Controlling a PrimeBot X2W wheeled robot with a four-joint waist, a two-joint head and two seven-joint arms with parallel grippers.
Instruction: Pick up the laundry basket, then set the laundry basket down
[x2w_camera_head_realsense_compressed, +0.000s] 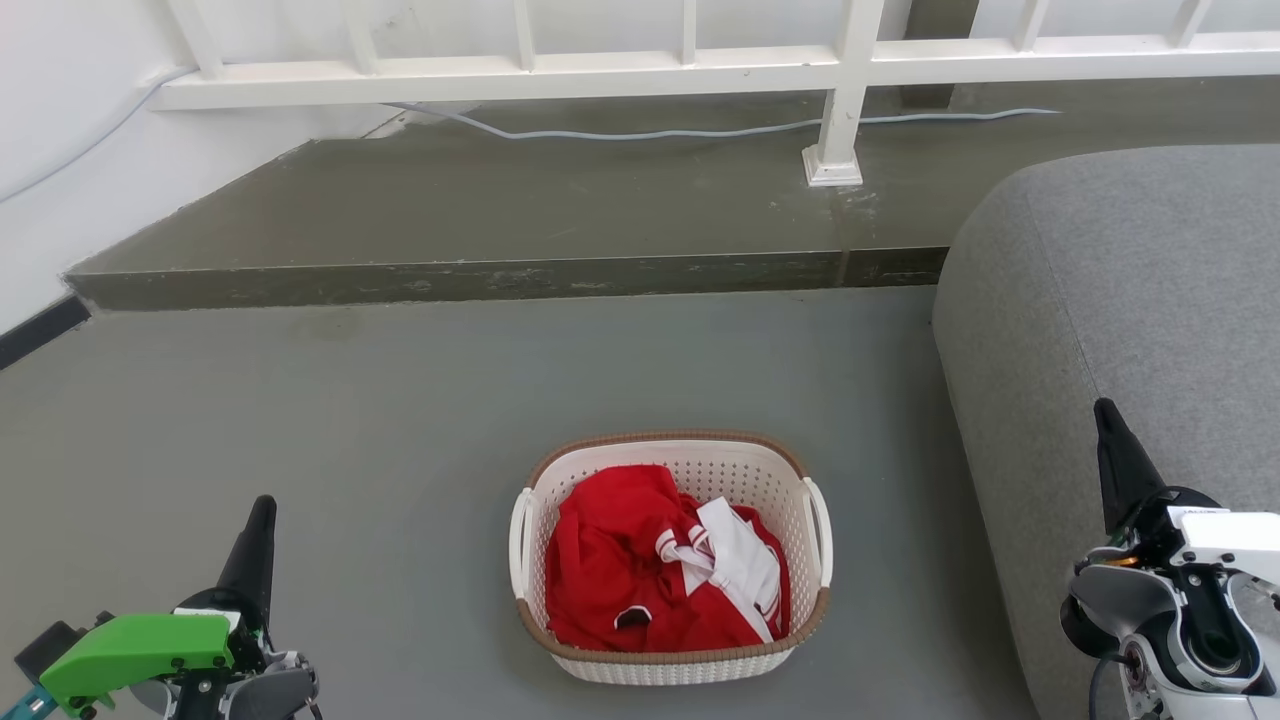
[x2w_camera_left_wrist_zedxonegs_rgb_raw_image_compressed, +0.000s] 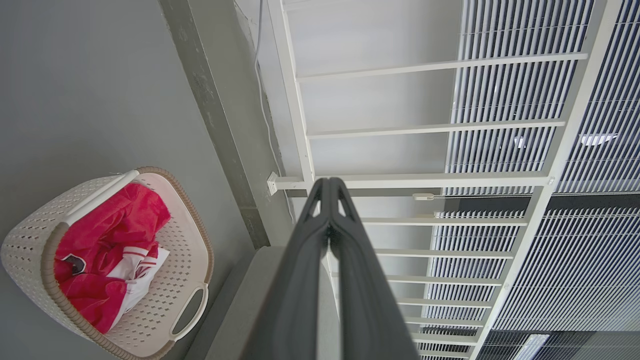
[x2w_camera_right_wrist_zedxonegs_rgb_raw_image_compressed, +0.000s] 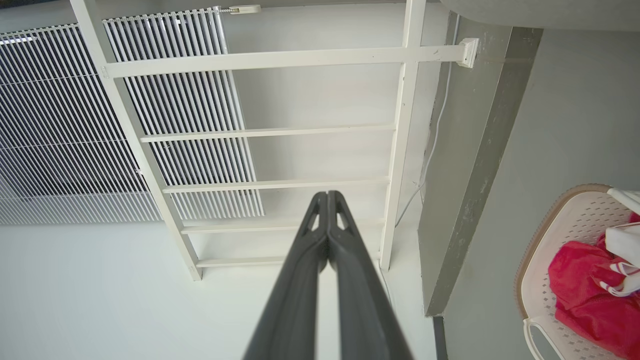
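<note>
Nearest the head camera, the left gripper stood at the lower left above a green housing, pointing up over the grey floor. In the left wrist view its two dark fingers were pressed together, tips meeting, with nothing between them. The right gripper rose at the lower right in front of the grey sofa. The right wrist view showed its fingers likewise closed tip to tip on nothing.

Between the two and a little farther off, the laundry basket sat upright on the floor, well apart from both grippers, with the sofa near on its right. It had cream-white perforated walls, a brown woven-look rim, and a white handle on its left side and another on its right. Inside lay a crumpled red garment, and a white cloth with red stripes rested on top of it toward the right.

Beyond the basket the floor ran to a raised concrete step. A pale cable trailed along the back of the step, passing the square foot of a railing post. The white railing crossed the far edge, and the left wrist view showed slatted blinds behind its bars.
</note>
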